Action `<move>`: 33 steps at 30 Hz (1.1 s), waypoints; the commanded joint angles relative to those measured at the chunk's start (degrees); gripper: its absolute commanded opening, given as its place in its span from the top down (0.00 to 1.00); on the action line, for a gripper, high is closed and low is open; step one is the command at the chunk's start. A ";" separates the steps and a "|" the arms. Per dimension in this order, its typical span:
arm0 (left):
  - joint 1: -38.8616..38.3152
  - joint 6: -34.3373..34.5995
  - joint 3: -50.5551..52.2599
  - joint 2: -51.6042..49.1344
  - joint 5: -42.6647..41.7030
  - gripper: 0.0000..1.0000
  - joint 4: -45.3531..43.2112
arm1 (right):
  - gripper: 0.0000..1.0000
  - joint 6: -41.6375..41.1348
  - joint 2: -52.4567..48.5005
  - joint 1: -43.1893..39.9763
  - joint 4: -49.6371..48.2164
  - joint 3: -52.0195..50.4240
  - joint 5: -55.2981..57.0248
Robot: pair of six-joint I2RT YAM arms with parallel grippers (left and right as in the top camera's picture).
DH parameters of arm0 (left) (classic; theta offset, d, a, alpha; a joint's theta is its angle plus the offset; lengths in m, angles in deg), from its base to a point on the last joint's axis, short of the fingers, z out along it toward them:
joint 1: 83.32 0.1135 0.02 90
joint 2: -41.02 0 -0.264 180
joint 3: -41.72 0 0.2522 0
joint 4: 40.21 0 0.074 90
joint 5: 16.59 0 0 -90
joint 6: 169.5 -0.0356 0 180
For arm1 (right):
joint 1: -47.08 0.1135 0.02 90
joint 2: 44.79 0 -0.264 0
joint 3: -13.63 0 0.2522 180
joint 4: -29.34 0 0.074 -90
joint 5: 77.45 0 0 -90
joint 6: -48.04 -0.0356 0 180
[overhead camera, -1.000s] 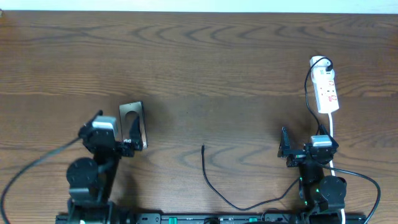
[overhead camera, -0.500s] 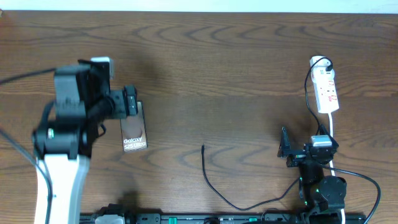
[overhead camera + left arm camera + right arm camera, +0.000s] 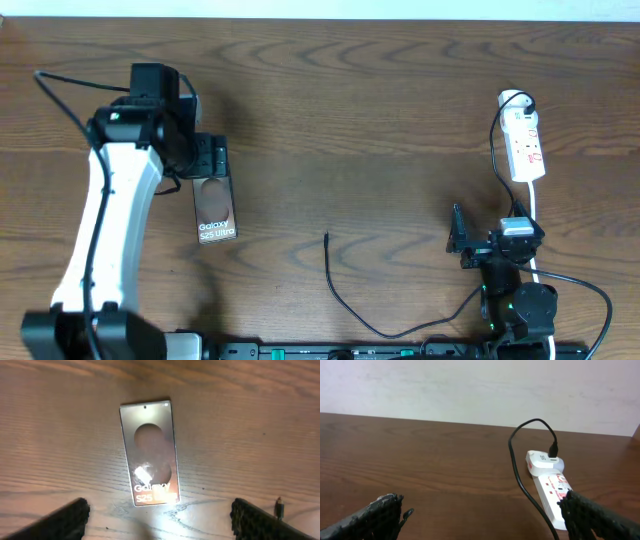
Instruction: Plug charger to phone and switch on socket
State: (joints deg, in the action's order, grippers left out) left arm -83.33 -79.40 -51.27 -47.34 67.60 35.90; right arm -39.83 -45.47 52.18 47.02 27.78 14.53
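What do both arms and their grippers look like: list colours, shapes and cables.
The left arm has a long white link, black joint housings and a black cable looping off it. The right arm is mostly black, with a grey block at the wrist and a green light. The left gripper and right gripper are black; their fingers carry ribbed black pads.

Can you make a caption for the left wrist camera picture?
Open jaws hover above a phone lying face up on the wooden table.
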 commanded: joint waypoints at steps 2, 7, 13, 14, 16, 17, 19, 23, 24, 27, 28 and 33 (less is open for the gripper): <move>0.33 0.20 -0.90 -4.20 0.26 0.89 0.31 | 0.01 0.70 0.35 -0.39 0.20 -0.07 0.46; 0.33 0.20 -0.90 -6.38 0.26 0.01 0.20 | 0.01 0.70 0.35 -0.39 0.20 -0.07 0.46; 0.33 0.20 -0.85 -6.54 0.28 0.00 -0.76 | 0.01 0.70 0.35 -0.39 0.22 -0.07 0.46; 0.31 0.20 -0.76 -6.54 0.28 0.01 -0.92 | 0.01 0.68 0.35 -0.39 0.20 -0.07 0.46; 0.33 0.20 -0.61 -6.56 0.31 0.01 -0.96 | 0.01 0.70 0.35 -0.39 0.20 -0.07 0.46; 0.33 0.20 -0.39 -6.58 0.28 0.01 -1.09 | 0.01 0.68 0.35 -0.39 0.20 -0.07 0.46; 0.33 0.20 0.33 -6.58 0.31 0.01 -1.46 | 0.01 0.70 0.35 -0.39 0.20 -0.07 0.46; 0.33 1.18 2.89 -6.64 0.31 0.01 -2.71 | 0.01 0.70 0.35 -0.39 0.20 -0.07 0.46; 0.33 1.84 3.41 -6.69 0.28 0.00 -2.97 | 0.01 0.70 0.35 -0.39 0.20 -0.07 0.46; 0.33 2.80 5.14 -6.75 0.28 0.00 -4.09 | 0.01 0.70 0.35 -0.39 0.20 -0.07 0.46; 0.33 2.80 5.77 -6.75 0.28 0.00 -4.66 | 0.01 0.70 0.35 -0.39 0.20 -0.07 0.46; 0.31 2.82 9.11 -6.75 0.26 0.00 -7.69 | 0.01 0.68 0.35 -0.39 0.22 -0.07 0.46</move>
State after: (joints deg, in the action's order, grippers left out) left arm -83.31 -77.59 -43.88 -53.50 67.58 29.13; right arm -39.83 -45.47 52.18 47.02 27.78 14.53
